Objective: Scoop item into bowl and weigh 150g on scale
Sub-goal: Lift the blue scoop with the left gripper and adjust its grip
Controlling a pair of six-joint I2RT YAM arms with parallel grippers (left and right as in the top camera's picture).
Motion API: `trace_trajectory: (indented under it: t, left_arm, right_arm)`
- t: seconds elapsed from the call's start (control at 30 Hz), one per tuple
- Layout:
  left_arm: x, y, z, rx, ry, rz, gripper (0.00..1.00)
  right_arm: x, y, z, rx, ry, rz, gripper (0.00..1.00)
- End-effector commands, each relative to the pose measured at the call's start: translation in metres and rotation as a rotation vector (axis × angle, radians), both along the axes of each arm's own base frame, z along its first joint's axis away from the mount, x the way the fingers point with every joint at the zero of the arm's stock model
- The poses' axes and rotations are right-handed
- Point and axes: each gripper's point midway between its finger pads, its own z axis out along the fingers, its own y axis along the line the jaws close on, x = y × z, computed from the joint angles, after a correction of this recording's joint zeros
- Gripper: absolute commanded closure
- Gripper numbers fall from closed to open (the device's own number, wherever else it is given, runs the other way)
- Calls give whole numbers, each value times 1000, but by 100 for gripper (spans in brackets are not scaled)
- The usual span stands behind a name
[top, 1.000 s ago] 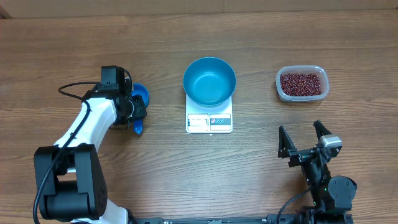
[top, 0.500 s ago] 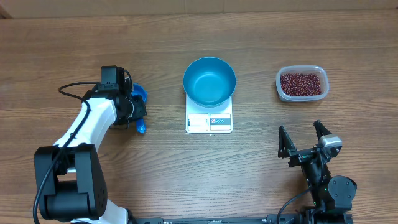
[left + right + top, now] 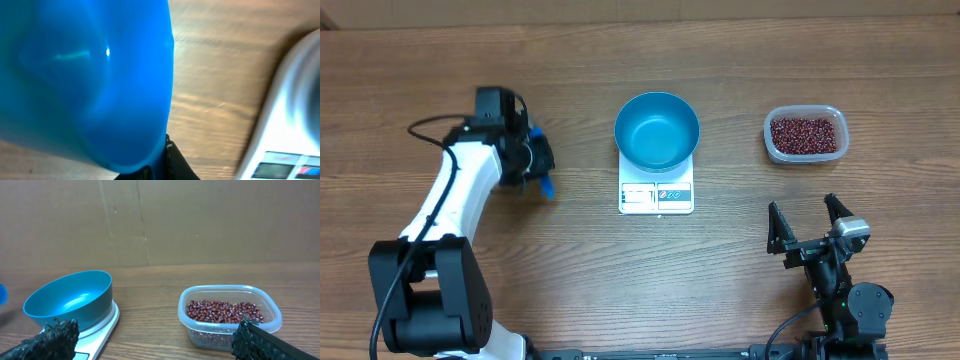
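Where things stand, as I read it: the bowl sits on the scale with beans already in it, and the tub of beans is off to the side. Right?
Not quite: the bowl is empty, its inside bare in the overhead view. It does sit on the scale, and the beans are in the tub off to the side.
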Motion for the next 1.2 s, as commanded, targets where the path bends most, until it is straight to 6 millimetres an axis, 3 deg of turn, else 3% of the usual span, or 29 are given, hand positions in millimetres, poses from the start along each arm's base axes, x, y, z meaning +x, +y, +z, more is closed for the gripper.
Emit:
trace_trajectory:
  t: [0.0,0.27,0.37,0.57,0.8,1.0,1.07,1.17]
  left_arm:
    - [11,-9,26,-36,-63,-21,88]
    - [-7,-11,5,-45,12,-28,87]
    - [-15,-23,-3,-99,23,-97,86]
    - [-31,-24,-31,-103,67,-108,86]
    - [-36,-26,-36,-114,72,-122,80]
    - [-39,-10,-42,-24,95,-97,77]
    - [-40,-6,-44,3,100,-90,74]
    - [-43,-4,-47,12,108,-88,53]
  right_arm:
    - [0,-3,-2,-4,-5,-14,0]
    - [0,-3,-2,-4,-5,-15,0]
    - [0,-3,-2,-4,-5,-15,0]
    - [0,-3,-2,-4,-5,-14,0]
    - [0,-3,-2,-4,-5,-14,0]
    - [0,-3,-2,-4,-5,-15,0]
    - [0,-3,-2,-4,-5,-14,0]
    - [0,-3,-2,-4,-5,-14,0]
